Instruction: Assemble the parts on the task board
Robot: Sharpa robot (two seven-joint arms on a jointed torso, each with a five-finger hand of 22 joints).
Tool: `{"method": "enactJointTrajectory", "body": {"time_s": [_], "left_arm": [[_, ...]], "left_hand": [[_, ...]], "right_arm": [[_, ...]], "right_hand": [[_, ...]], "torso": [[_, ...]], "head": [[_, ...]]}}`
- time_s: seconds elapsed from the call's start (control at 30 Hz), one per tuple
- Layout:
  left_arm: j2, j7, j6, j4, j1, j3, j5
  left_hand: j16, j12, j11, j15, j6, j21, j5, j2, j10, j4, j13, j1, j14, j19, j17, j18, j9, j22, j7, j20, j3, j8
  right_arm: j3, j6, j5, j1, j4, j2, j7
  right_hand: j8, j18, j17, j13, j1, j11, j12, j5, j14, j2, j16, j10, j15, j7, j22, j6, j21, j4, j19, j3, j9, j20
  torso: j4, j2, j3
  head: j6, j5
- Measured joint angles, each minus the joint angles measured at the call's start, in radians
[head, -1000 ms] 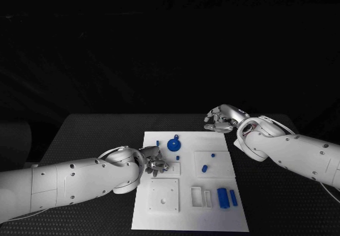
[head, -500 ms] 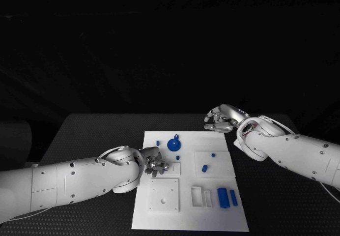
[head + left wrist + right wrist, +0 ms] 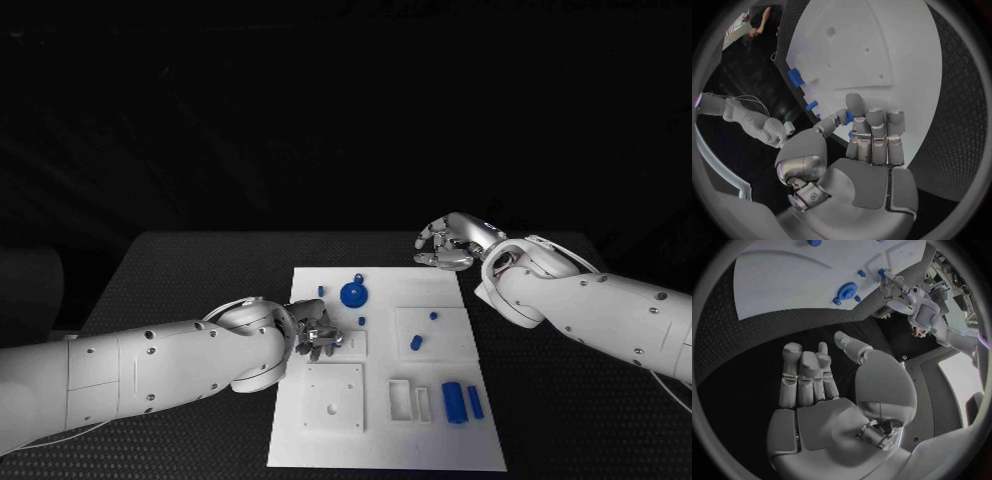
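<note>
**Head view: left hand carries a part over the board**

The left hand (image 3: 315, 335) hangs over the board's (image 3: 433, 445) left edge, pinching a small blue part (image 3: 848, 116) at its fingertips. The right hand (image 3: 447, 245) hovers just past the far corner, fingers apart, grasping nothing. The step looks like placing; next, the part needs lining up with its seat.

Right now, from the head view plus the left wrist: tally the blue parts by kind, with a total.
Disc with handle: 1
Long bars: 2
Small pegs on the board: 4
Small piece pinched in left hand: 1
Total: 8
</note>
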Motion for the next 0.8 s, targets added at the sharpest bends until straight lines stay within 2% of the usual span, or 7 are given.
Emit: {"method": "enactJointTrajectory", "body": {"time_s": [0.13, 0.5, 0.63, 0.73, 0.8], "left_arm": [[0.004, -0.002, 0.008, -0.003, 0.0, 0.0, 0.001], [0.017, -0.008, 0.032, -0.017, 0.002, 0.001, 0.001], [0.02, -0.009, 0.038, -0.022, 0.002, 0.001, 0.001], [0.02, -0.009, 0.04, -0.023, 0.002, 0.001, 0.001], [0.021, -0.009, 0.04, -0.025, 0.002, 0.001, 0.001]], "left_hand": [[0.005, 0.003, 0.0, -0.002, 0.011, 0.005, -0.03, -0.005, 0.0, 0.001, 0.0, -0.006, 0.002, 0.0, -0.003, 0.0, 0.001, -0.002, -0.011, 0.0, 0.008, 0.0], [0.006, 0.008, 0.0, -0.002, 0.02, 0.009, -0.033, -0.004, 0.0, 0.001, 0.0, -0.006, 0.001, 0.0, -0.005, 0.0, 0.003, -0.004, -0.019, 0.0, 0.007, 0.007], [0.012, 0.015, 0.0, -0.006, 0.029, 0.015, -0.085, -0.004, 0.0, 0.023, -0.004, -0.006, 0.005, 0.0, -0.011, 0.0, 0.004, -0.011, -0.028, 0.0, 0.007, 0.011], [0.015, 0.018, 0.002, -0.011, 0.033, 0.016, -0.133, -0.013, -0.002, 0.041, -0.006, 0.003, 0.003, 0.0, -0.016, 0.001, 0.007, -0.016, -0.032, 0.0, 0.006, 0.011], [0.016, 0.02, 0.004, -0.017, 0.036, 0.02, -0.171, -0.024, -0.004, 0.059, -0.009, 0.013, -0.003, 0.0, -0.021, 0.011, 0.007, -0.021, -0.036, 0.0, 0.003, 0.011]], "right_arm": [[0.0, 0.001, 0.0, 0.0, 0.0, 0.001, 0.0], [0.0, 0.005, 0.0, 0.0, -0.001, 0.002, 0.0], [0.0, 0.006, 0.0, 0.0, -0.001, 0.002, 0.0], [0.0, 0.007, 0.0, 0.0, -0.001, 0.002, 0.0], [0.0, 0.007, 0.0, 0.0, -0.001, 0.002, 0.0]], "right_hand": [[0.0, 0.0, 0.0, 0.0, 0.0, 0.0, 0.0, 0.0, 0.0, 0.0, 0.0, 0.0, 0.0, 0.0, 0.0, 0.0, 0.0, 0.0, 0.0, 0.0, 0.0, 0.0], [0.0, 0.0, 0.0, -0.001, 0.0, 0.0, 0.0, 0.001, 0.0, 0.0, 0.0, 0.0, 0.0, 0.002, 0.0, -0.002, 0.0, 0.0, 0.0, 0.0, 0.0, 0.0], [0.0, 0.0, 0.0, -0.001, 0.0, 0.0, 0.0, 0.004, 0.0, 0.0, 0.0, 0.0, 0.0, 0.002, 0.0, -0.002, 0.0, 0.0, 0.0, 0.0, 0.0, 0.0], [0.0, 0.0, 0.0, -0.001, 0.0, 0.0, 0.0, 0.004, 0.0, 0.0, 0.0, 0.0, 0.0, 0.002, 0.0, -0.002, 0.0, 0.0, 0.0, 0.0, -0.001, 0.0], [0.0, 0.0, 0.0, -0.001, 0.0, 0.0, 0.0, 0.004, 0.0, 0.0, 0.0, 0.0, 0.0, 0.002, 0.0, -0.002, 0.0, 0.0, 0.0, 0.0, -0.001, 0.0]], "torso": [[-0.0006, 0.0, 0.0006], [0.0007, 0.0, 0.0007], [0.0007, 0.0, 0.0007], [0.0007, 0.0, 0.0007], [0.0006, 0.0, 0.0003]], "head": [[0.0, -0.001], [0.0, -0.005], [0.001, -0.005], [0.001, -0.006], [0.002, -0.007]]}}
